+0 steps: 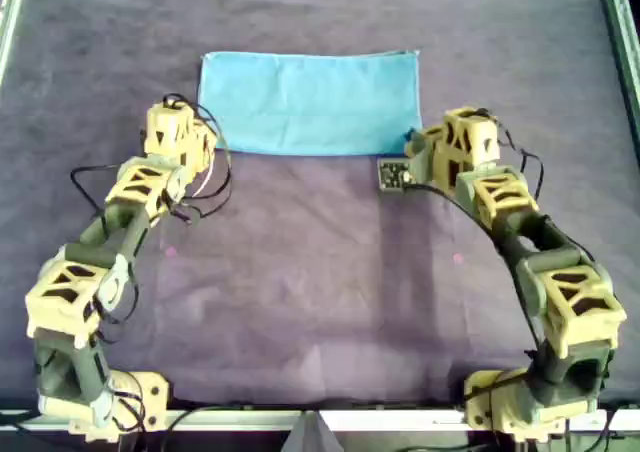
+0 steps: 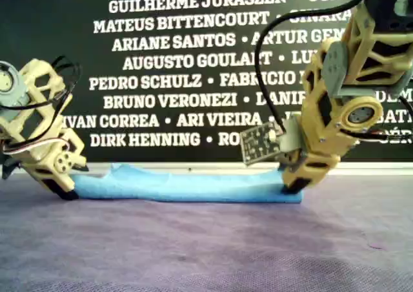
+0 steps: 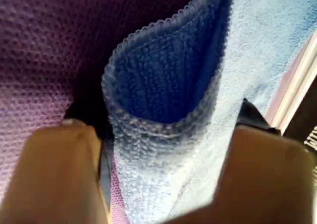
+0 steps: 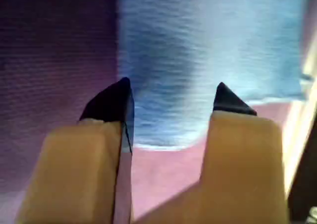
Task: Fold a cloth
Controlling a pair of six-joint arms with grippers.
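Cloth [image 1: 310,102]: we see it folded to a light-blue rectangle, lying on the purple felt [image 1: 320,292] toward the overhead view's top.
Left gripper [image 3: 163,154]: we see its jaws spread, a raised fold of cloth corner between them.
Right gripper [image 4: 171,102]: jaws spread over the cloth's edge, gripping nothing.

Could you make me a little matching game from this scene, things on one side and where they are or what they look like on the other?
Things:
1. cloth
2. left gripper
3. right gripper
4. felt surface

Descriptions:
A. purple, covers the whole table
B. jaws apart over the cloth's edge
C. light blue, lies as a wide rectangle
D. a raised loop of cloth between its jaws

Pairs: 1-C, 2-D, 3-B, 4-A
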